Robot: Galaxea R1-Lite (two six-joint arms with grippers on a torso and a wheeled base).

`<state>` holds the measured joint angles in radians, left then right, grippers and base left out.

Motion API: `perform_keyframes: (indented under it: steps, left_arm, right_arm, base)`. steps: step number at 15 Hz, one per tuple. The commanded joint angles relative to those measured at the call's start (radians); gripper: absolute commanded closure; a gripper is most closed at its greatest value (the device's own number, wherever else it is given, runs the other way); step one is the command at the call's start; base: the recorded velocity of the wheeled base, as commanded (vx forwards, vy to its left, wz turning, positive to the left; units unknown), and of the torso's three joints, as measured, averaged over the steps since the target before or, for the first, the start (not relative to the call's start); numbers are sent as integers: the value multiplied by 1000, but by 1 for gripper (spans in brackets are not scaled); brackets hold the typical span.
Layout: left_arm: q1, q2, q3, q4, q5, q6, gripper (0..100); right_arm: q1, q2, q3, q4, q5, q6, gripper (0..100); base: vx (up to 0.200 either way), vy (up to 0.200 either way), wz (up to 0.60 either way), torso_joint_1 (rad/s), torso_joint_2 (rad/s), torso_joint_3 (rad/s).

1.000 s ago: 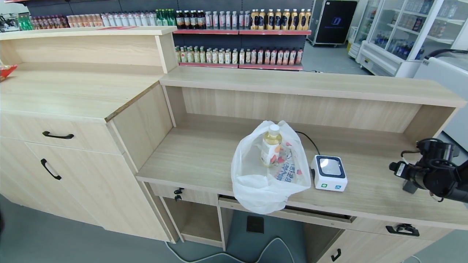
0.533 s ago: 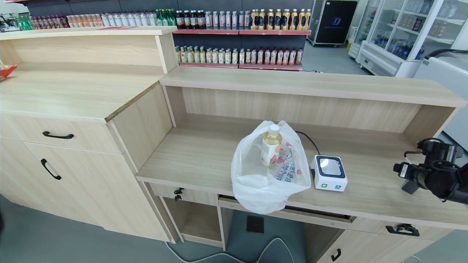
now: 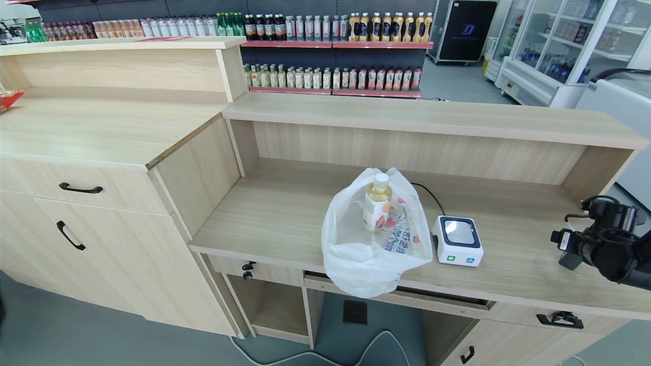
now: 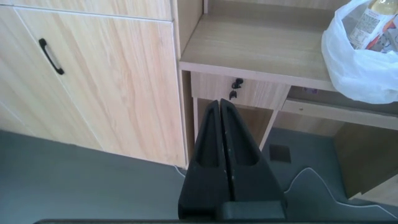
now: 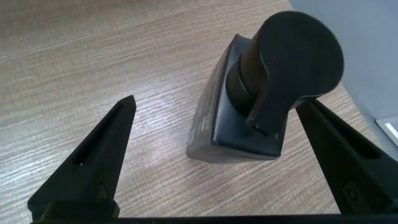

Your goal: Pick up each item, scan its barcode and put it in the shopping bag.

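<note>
A white plastic shopping bag [image 3: 356,254] sits open on the wooden counter [image 3: 285,218], sagging over its front edge. A bottle [image 3: 377,206] of yellow drink with a white cap stands upright inside it. To the bag's right lies the white barcode scanner [image 3: 457,240], window facing up. My right gripper [image 5: 216,104] is open over the counter's right end, its fingers [image 5: 93,168] on either side of a small black bottle with a pump top [image 5: 249,118], apart from it. My left gripper [image 4: 221,143] is shut and empty, low in front of the cabinets, with the bag [image 4: 364,62] off to one side.
The scanner's black cable [image 3: 430,195] runs to the back wall. A raised ledge [image 3: 432,119] overhangs the counter's rear. A taller cabinet [image 3: 101,137] stands to the left. Drawers with black handles [image 3: 559,320] sit below the counter, and drink shelves [image 3: 330,76] stand behind.
My right arm has drifted slightly to the right, away from the scanner. The bag, bottle and scanner have not moved.
</note>
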<state>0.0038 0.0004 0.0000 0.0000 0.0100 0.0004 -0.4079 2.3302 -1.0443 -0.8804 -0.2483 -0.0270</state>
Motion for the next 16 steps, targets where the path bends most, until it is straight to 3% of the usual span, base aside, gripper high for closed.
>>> perform_keyframes:
  steps: [1,12,13,16]
  left_arm:
    - [1,0,0,0,1,0,100]
    - [1,0,0,0,1,0,100]
    - [1,0,0,0,1,0,100]
    - [1,0,0,0,1,0,100]
  right_arm:
    - [0,11,-3,-2,0,-5,0]
    - [-8,57,-30,-57,6,-53,0]
    - [-9,60,-39,-58,6,-53,100]
    - [-9,61,-54,-60,6,-68,100]
  base:
    - [0,0,0,0,0,0]
    - [0,0,0,0,0,0]
    - [0,0,0,0,0,0]
    - [0,0,0,0,0,0]
